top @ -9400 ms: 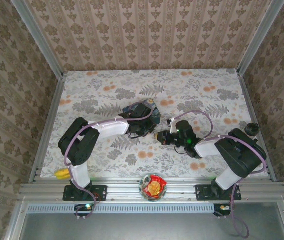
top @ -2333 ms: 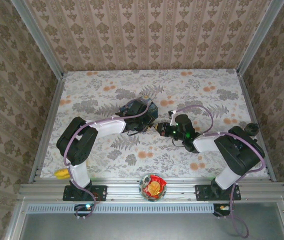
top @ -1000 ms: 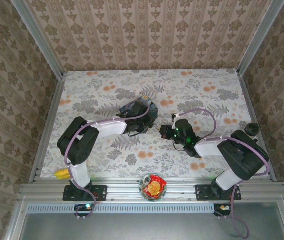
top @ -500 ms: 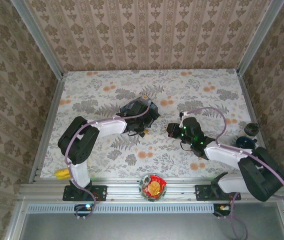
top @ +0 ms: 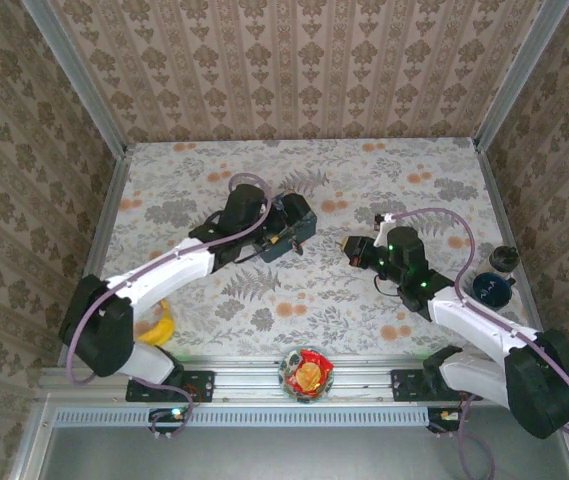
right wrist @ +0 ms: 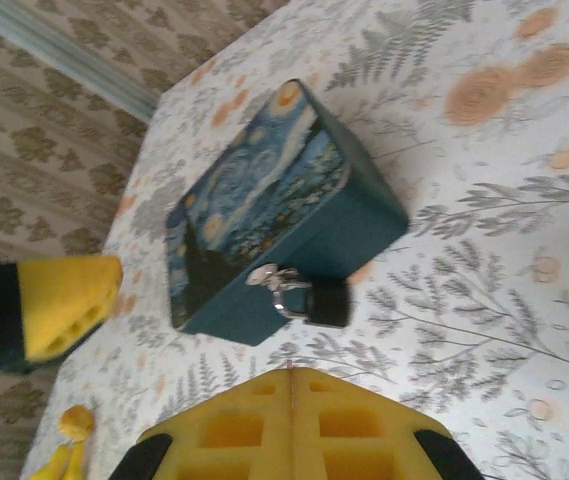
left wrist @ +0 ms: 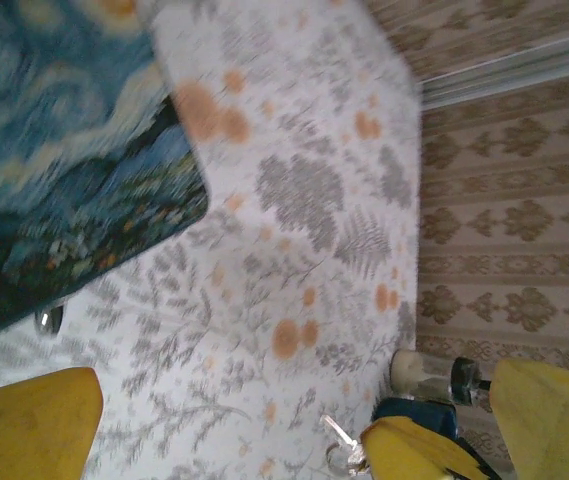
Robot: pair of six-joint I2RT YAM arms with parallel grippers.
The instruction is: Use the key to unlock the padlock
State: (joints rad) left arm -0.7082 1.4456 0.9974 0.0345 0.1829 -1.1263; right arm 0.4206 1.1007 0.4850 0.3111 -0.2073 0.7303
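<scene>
The padlock, small and black, hangs by its silvery shackle from a hasp on the side of the blue starry-night box. My right gripper is shut a short way in front of the padlock. In the left wrist view the silver key sticks out from its yellow fingers, so it is shut on the key. My left gripper is open beside the box, with nothing between its fingers. From above, the left gripper sits over the box and the right gripper lies to its right.
A banana lies near the left arm's base. A small jar with a black cap and a blue round object stand at the right edge. A snack packet rests on the front rail.
The left gripper has opened and its arm has stretched out over the box. The right gripper has drawn back to the right, away from the box, staying shut.
</scene>
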